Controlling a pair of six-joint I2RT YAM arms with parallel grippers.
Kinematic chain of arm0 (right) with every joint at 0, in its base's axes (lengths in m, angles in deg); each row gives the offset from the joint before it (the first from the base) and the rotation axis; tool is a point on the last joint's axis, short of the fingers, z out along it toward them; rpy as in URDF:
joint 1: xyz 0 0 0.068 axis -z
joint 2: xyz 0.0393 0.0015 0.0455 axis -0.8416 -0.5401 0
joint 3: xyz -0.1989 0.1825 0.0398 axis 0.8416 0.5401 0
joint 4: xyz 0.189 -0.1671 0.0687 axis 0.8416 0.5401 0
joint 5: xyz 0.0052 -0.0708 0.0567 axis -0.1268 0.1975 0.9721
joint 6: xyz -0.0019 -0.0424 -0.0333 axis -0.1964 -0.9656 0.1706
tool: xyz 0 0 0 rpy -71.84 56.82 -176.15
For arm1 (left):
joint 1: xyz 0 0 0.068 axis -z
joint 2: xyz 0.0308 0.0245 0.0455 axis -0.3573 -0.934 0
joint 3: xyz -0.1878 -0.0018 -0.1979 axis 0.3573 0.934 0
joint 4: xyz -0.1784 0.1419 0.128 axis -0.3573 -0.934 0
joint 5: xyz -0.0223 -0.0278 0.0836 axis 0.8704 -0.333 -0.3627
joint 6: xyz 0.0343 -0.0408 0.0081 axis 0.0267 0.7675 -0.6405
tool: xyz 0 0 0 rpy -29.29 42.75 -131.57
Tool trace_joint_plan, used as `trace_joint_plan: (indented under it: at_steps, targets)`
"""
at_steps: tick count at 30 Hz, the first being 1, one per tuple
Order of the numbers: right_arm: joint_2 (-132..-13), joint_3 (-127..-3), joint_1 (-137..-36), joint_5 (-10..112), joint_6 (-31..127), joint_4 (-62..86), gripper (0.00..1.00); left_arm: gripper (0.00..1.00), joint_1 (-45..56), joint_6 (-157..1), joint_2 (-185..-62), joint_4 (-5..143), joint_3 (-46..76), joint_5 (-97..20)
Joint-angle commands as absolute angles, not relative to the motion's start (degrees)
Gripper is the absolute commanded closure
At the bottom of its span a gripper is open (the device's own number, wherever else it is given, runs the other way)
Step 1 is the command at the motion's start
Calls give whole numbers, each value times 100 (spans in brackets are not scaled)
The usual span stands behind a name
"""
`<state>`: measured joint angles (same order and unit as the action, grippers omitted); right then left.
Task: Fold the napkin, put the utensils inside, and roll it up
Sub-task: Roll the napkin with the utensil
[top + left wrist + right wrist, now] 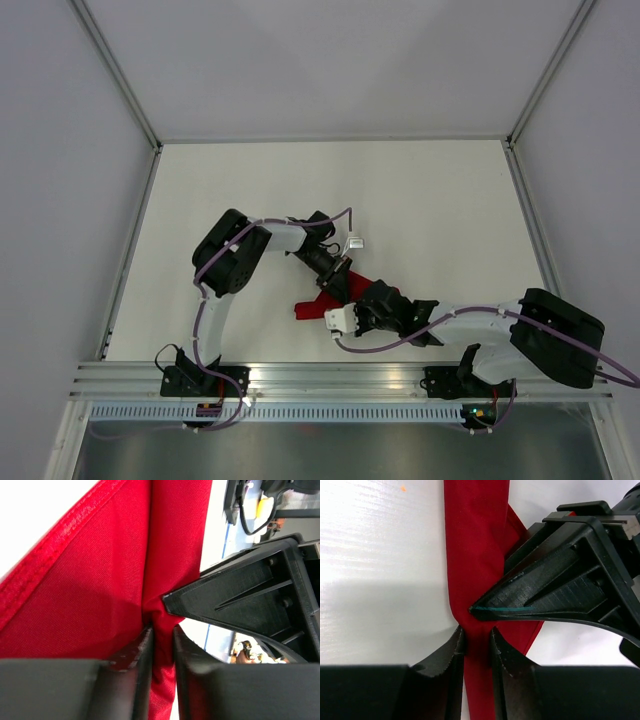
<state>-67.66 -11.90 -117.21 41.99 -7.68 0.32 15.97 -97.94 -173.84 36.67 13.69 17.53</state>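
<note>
Two arms of mine meet over the middle of the white counter (pixel 430 200), somewhat nearer its near edge than its far one. My left arm (pixel 235 262) rises from its base at the near-left, bends back on itself and reaches to the right and down toward the middle, with a lilac cable (pixel 345 215) looping over its wrist.

My left pincer (pixel 162 642) is clamped on the napkin (pixel 308 310). In its own wrist view the two dark fingers (pixel 135 655) stand close together, and a narrow vertical fold of deep-red cloth is squeezed between them. Above the fingers the cloth spreads wide to the left, its stitched hem (pixel 65 535) running diagonally against the bright counter.

From above, little of the napkin shows. One red end pokes out to the left under the two wrists, and another bit shows to the right. The rest is hidden beneath the pincers, so I cannot tell how it is folded.

My right pincer (pixel 476 639) grips the same cloth just beside the left one. In its wrist view a red strip comes down from the top, narrows, and is pinched between my two fingers (pixel 451 657). One black finger of my left pincer crosses in from the right, and its pointed tip lies against the strip just above my right fingertips. The two pincers are nearly touching.

My right arm (pixel 550 335) stretches in low from its base at the near-right, pointing left toward the napkin.
</note>
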Motion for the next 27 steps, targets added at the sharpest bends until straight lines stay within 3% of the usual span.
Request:
trace_joint_plan:
  at_steps: [1,5,8,9,19,27]
  targets:
    - [-7060,-1352,-11699,4135,-646,693,89,68,1519,-10043,-17425,3546,1371,1011]
    - [-7139,-1642,-11497,4820,-532,1178,92,62,1422,-9991,-17197,3555,1327,958]
    - [-7218,-1949,-11286,5189,-540,1687,94,51,1334,-9877,-17003,3590,1336,783]
    - [-7236,-2003,-11190,5251,-549,1845,94,43,1273,-9859,-16960,3617,1336,756]
    - [-7578,-2627,-10644,6104,-681,2690,95,45,755,-8893,-15862,4539,1713,-640]
    - [-8254,-3400,-10162,6869,-927,3523,95,45,587,-7645,-13555,6844,3127,-3652]
